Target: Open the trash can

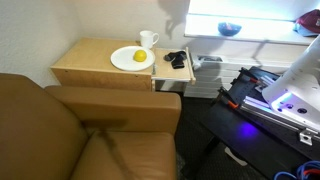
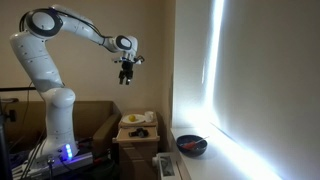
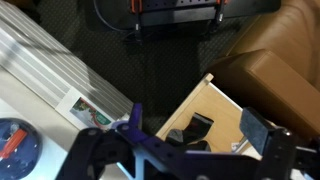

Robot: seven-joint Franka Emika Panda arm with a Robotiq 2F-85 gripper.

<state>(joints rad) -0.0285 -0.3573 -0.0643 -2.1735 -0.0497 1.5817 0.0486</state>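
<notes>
**Hand up high and open, drawer open**

Hand point(image 2: 127, 76) at the end of the raised arm point(image 2: 70, 25), well above the furniture, pointing down. In wrist view, fingers point(image 3: 265, 145) spread wide, nothing gripped, nothing between them. Well apart from the drawer point(image 1: 165, 72).

Drawer: narrow tan box pulled out of the wooden counter point(image 1: 90, 62), on the end nearer the window ledge point(image 1: 250, 38). Flat pale bottom showing, pulled open. Small black piece point(image 1: 177, 60) lying on that bottom.

In wrist view, looking down into the same drawer point(image 3: 215, 105), black piece point(image 3: 195, 128) sitting between the two fingers in frame, brown couch point(image 3: 275, 60) at upper right.

On the counter: white plate point(image 1: 128, 60) carrying a yellow lump point(image 1: 138, 56), white cup point(image 1: 148, 40) just behind the plate.

Couch in the foreground of an exterior view point(image 1: 60, 130), in front of the counter. Blue bowl point(image 1: 229, 29) on the window ledge, beyond the drawer.

In the exterior view with the whole arm, drawer visible below the plate and cup.
</notes>
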